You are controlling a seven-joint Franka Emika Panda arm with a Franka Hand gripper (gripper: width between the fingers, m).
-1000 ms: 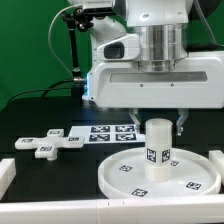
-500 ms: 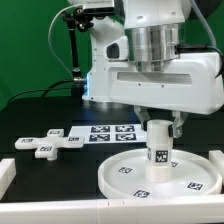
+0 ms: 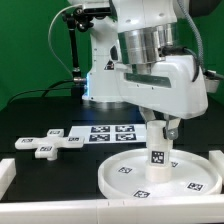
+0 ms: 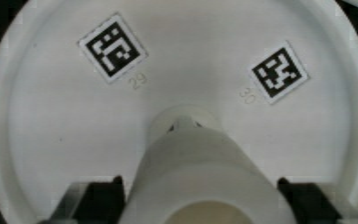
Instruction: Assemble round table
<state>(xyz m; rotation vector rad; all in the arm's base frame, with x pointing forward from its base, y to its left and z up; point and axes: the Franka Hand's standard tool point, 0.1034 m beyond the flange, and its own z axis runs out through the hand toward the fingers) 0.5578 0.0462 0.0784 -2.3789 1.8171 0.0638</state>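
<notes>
leg [image 3: 157, 153] upright on disc [image 3: 124, 173], central — hand [image 3: 160, 130] clasps top, rim well apart

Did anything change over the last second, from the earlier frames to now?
The gripper has turned about its vertical axis above the leg, its wide body swinging from square-on to slanted in the exterior view. It straddles the leg and clamps it. The leg stays upright on the round disc; the cross-shaped piece and marker board have not moved.
</notes>
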